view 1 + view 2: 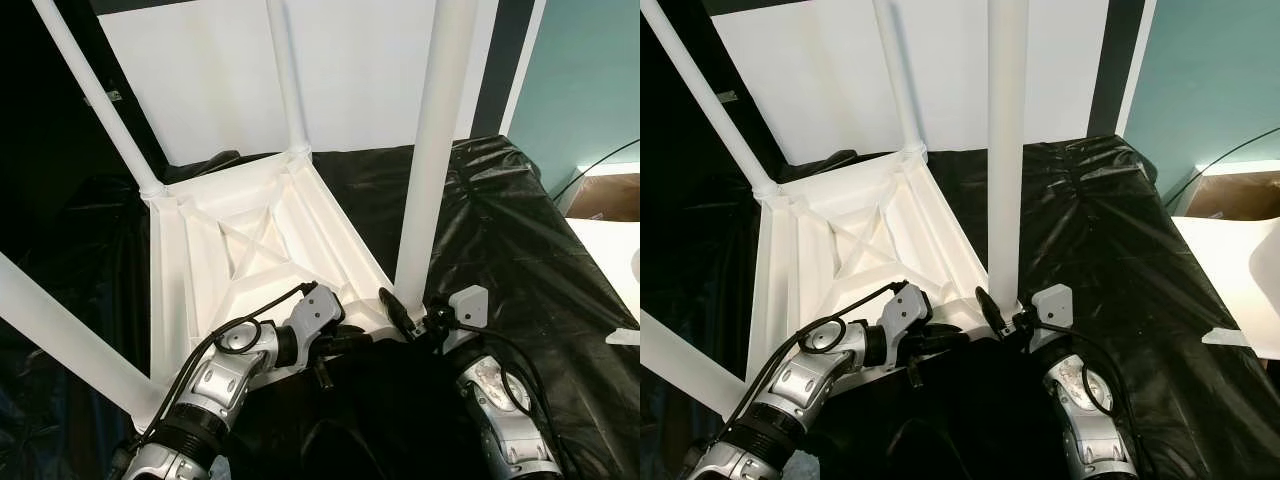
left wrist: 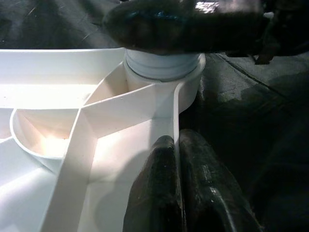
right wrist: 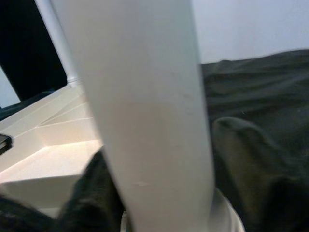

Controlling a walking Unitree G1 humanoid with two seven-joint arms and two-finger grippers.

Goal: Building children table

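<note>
The white children's table [image 1: 250, 250] lies upside down on a black sheet, with its legs pointing up. My right gripper [image 1: 405, 315] is shut around the base of the near right leg [image 1: 430, 150], where the leg meets the corner socket. In the right wrist view, the leg [image 3: 145, 111] runs between the two dark fingers [image 3: 241, 164]. My left gripper [image 1: 345, 340] is shut on the table's thin rim wall [image 2: 176, 111] just beside that corner. Its two black fingers [image 2: 154, 193] pinch the wall from both sides.
Three more legs stand at the far left [image 1: 95, 95], far middle [image 1: 285, 75] and near left [image 1: 60, 335]. The black sheet [image 1: 500, 230] covers the work surface. A white board [image 1: 340, 70] stands behind. A cardboard box [image 1: 610, 195] and a white surface [image 1: 610, 260] are at the right.
</note>
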